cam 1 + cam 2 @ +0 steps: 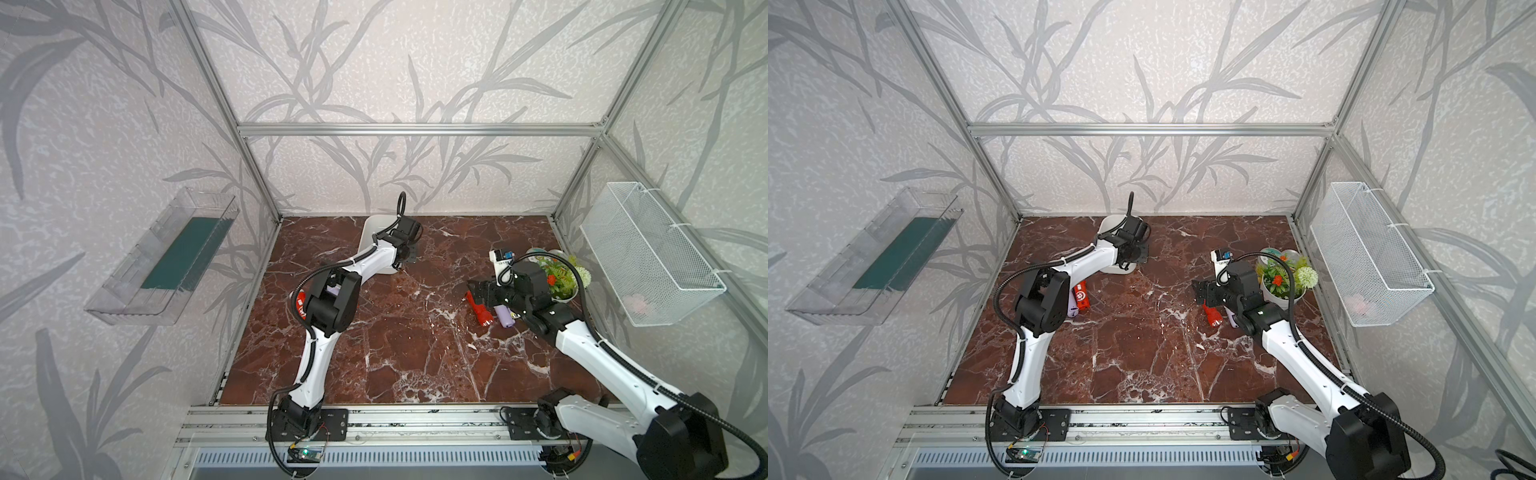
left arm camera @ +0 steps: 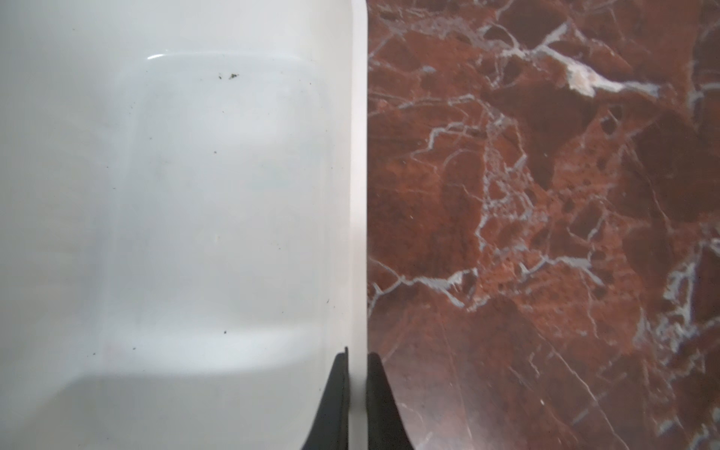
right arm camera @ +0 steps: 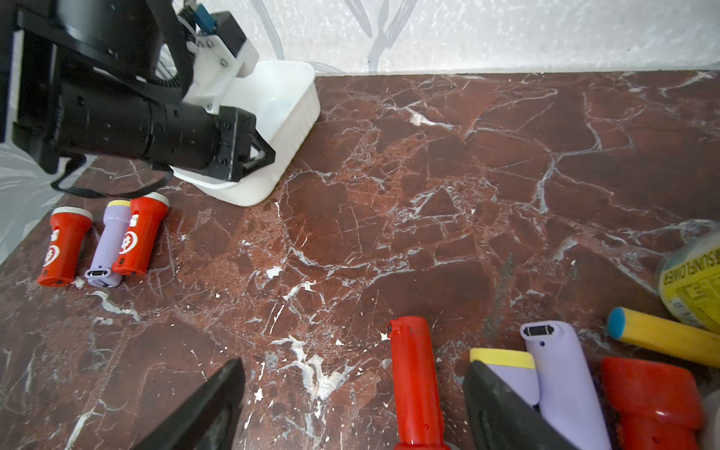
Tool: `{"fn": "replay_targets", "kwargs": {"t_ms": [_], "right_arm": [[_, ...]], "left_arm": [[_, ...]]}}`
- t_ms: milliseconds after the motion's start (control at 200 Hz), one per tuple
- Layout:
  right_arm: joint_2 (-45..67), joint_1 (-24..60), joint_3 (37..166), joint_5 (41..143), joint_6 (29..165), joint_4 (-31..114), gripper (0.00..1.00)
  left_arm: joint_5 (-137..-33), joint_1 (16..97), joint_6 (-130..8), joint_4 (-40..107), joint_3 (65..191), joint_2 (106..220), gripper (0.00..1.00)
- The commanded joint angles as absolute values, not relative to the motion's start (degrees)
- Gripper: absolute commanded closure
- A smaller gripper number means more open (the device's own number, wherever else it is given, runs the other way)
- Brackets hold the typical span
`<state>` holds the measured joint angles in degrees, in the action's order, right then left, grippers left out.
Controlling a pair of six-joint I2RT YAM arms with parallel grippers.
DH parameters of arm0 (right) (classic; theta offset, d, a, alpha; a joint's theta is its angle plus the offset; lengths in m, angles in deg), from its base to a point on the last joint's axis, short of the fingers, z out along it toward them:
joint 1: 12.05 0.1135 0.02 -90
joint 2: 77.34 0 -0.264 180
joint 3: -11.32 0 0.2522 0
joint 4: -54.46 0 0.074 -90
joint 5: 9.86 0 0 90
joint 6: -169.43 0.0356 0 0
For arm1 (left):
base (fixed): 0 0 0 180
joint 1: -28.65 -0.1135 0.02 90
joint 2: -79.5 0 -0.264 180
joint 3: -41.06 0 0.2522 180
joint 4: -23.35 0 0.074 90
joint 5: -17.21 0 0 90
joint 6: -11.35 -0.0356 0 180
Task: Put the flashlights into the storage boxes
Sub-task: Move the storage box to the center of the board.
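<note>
The white storage box (image 1: 372,232) stands at the back of the marble floor. My left gripper (image 2: 356,358) is shut on its side wall (image 2: 359,195), one finger inside and one outside; what shows of the inside is bare. My right gripper (image 3: 352,366) hangs open over a red flashlight (image 3: 415,382), which lies between its fingers without touching them. Two lavender flashlights (image 3: 565,382) and another red one (image 3: 650,401) lie beside it. Two red flashlights (image 3: 64,249) and a lavender one (image 3: 111,245) lie near the left arm's elbow (image 1: 1042,303).
A potted plant (image 1: 559,278), a yellow can (image 3: 693,280) and a yellow stick with a blue tip (image 3: 662,337) crowd the right side. A wire mesh basket (image 1: 648,253) hangs on the right wall, a clear tray (image 1: 166,257) on the left wall.
</note>
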<state>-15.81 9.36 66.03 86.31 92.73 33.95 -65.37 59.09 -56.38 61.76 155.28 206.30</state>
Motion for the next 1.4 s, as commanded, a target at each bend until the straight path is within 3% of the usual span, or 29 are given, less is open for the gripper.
{"fn": "replay_targets", "kwargs": {"t_ms": [0,265,715,800,890,970,1005,1040,1240,1395], "right_arm": [[-17.58,9.42,65.41,86.1,94.66,29.29,0.12],[-22.06,9.46,63.53,80.1,98.2,22.89,0.12],[-30.53,9.42,59.91,76.31,101.08,16.96,0.12],[-30.9,9.4,59.79,76.17,100.99,16.59,0.12],[-30.64,9.41,59.8,76.35,100.81,16.69,0.12],[-29.95,9.44,59.8,76.94,100.53,17.12,0.12],[-29.56,9.44,59.86,77.1,100.54,17.38,0.12],[-29.13,9.44,59.92,77.15,100.57,17.45,0.12],[-27.19,9.42,60.67,76.75,100.37,17.93,0.12],[-25.52,9.49,61.11,76.51,100.44,18.78,0.12]], "left_arm": [[-66.01,62.02,-52.64,62.4,150.69,202.61,0.94],[-64.36,69.2,-47.64,55.44,138.89,195.88,0.94],[-63.14,77.19,-43.72,51.77,133.81,193.07,0.93],[-62.26,78.02,-44.83,52.86,134.25,192.08,0.84],[-62.55,78.4,-45.9,53.61,134.36,190.3,0.65],[-63.2,78.48,-46.66,53.8,134.06,188.32,0.42],[-63.25,78.51,-47.19,53.8,133.88,187.3,0.22],[-63.25,78.48,-47.78,53.96,133.75,186.27,0.15],[-55.06,77.92,-54.55,55.87,132.9,179.29,0.09],[-54.72,71.5,-58.15,58.09,132.07,177.16,0.07]]}}
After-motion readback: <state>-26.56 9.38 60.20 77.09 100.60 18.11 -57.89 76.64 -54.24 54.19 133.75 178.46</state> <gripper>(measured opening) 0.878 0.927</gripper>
